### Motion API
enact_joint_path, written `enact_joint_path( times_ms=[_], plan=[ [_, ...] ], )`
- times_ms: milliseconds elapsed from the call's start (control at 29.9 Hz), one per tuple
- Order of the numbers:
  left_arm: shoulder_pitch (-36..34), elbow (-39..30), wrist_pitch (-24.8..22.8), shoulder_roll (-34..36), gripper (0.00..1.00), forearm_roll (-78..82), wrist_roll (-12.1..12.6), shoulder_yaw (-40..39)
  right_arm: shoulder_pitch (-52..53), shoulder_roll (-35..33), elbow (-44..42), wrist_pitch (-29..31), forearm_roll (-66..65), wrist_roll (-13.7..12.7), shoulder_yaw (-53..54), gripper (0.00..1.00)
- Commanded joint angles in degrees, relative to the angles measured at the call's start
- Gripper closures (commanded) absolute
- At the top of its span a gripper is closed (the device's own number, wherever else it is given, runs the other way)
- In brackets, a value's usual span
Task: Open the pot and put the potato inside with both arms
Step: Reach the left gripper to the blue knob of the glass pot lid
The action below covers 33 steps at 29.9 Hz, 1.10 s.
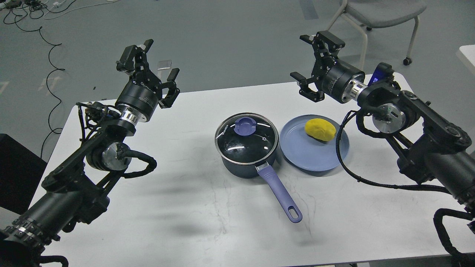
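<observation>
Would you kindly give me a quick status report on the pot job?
Left gripper and right gripper open, raised, empty. Pot lidded; lid untouched. Potato on plate, right of pot. Path clear.

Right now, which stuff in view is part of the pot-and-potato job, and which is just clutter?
For the job:
- pot, lid on it
- potato, lying on the blue plate
- left gripper and right gripper, both raised, jaws open, holding nothing

Just lying about:
- chair behind the table
- cables on the floor
</observation>
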Motion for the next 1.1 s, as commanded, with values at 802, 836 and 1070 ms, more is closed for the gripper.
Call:
enact_joint_path(
  times_ms=[802,836,1070],
  plan=[
    [-5.4,0.1,20.5,-1.3,0.03,100.9,-0.4,20.1,-1.7,-5.5,-5.1,0.1,0.2,0.0,1.1,0.0],
    [-5.7,1.5,20.5,-1.7,0.03,102.1,-0.4,20.1,-1.7,-5.5,-5.1,0.1,0.2,0.0,1.4,0.0],
    [-5.7,4.5,21.1,-2.5,0.03,105.9,-0.4,20.1,-1.7,-5.6,-5.1,0.0,0.2,0.0,1.7,0.0]
  ],
)
